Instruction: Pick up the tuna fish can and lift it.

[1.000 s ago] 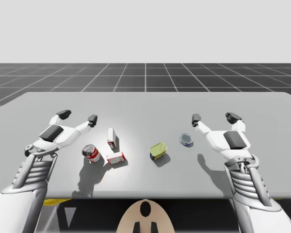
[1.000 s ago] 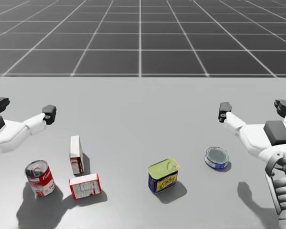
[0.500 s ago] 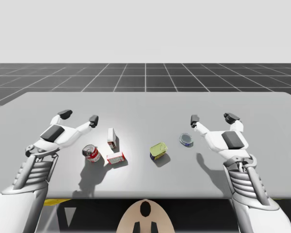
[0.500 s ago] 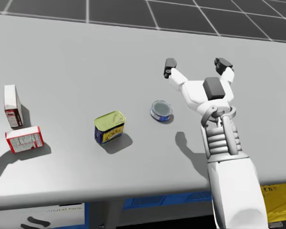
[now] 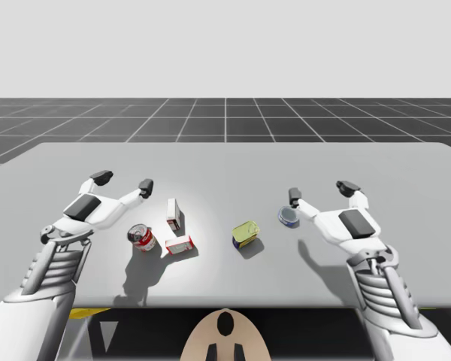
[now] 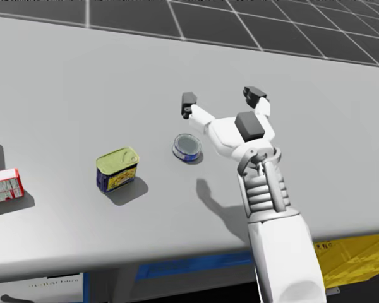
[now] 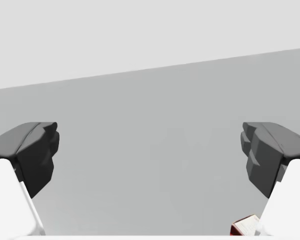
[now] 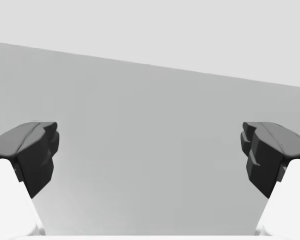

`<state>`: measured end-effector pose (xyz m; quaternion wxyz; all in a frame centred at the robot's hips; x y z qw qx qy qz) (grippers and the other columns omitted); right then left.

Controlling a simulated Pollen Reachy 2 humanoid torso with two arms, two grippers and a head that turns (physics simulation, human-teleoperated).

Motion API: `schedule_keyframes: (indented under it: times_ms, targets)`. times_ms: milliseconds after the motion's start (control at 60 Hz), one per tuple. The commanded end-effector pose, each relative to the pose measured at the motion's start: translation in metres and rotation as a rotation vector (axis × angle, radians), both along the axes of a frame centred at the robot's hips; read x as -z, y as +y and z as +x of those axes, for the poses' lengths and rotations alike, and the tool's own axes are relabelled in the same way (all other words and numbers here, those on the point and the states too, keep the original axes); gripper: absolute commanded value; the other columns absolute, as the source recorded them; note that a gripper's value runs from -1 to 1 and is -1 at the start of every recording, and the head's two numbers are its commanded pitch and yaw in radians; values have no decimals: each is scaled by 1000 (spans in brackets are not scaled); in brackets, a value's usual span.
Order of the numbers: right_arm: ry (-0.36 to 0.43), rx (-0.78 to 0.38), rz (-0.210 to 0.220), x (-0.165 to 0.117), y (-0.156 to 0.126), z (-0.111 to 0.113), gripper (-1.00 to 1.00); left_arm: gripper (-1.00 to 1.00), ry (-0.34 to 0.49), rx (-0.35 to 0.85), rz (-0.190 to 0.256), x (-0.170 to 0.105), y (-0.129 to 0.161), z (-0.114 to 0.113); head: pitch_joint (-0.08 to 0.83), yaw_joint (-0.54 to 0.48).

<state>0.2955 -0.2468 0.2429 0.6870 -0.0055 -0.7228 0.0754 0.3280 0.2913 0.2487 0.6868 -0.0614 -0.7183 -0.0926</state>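
Tuna can (image 5: 288, 217) flat, lid up, axis vertical; R fingers (image 5: 294, 197) wide, near it; L fingers (image 5: 143, 185) wide.

Grey table (image 5: 225, 162) brightly and evenly lit from above, soft dark shadows cast toward its near edge by green can (image 5: 245, 233) and right arm (image 5: 376, 278)

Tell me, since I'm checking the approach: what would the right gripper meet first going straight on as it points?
The way looks free: ahead of the open right gripper lies bare table. The tuna fish can sits beside it, off that line, though depth is unclear.
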Motion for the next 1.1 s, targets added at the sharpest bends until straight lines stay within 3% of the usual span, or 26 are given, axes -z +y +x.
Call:
schedule_keyframes:
  times_ms: [17,167,333,483,867,1100]
  targets:
    - [62,-56,9,5,-2,-11,-1000,-1000,0,0,-2,0,0,0,667,-335]
    - [178,-135,23,22,-3,-22,-1000,-1000,3,0,-1,0,0,0,664,-329]
    - [279,-177,44,46,-3,-19,-1000,-1000,5,1,0,1,-1,1,660,-329]
    - [318,-172,31,61,-2,-12,-1000,-1000,5,2,0,1,-1,1,661,-327]
    - [405,-149,53,87,9,23,-1000,-1000,5,2,-2,1,0,1,660,-317]
    - [433,-111,27,97,12,42,-1000,-1000,4,1,-4,1,0,0,666,-314]
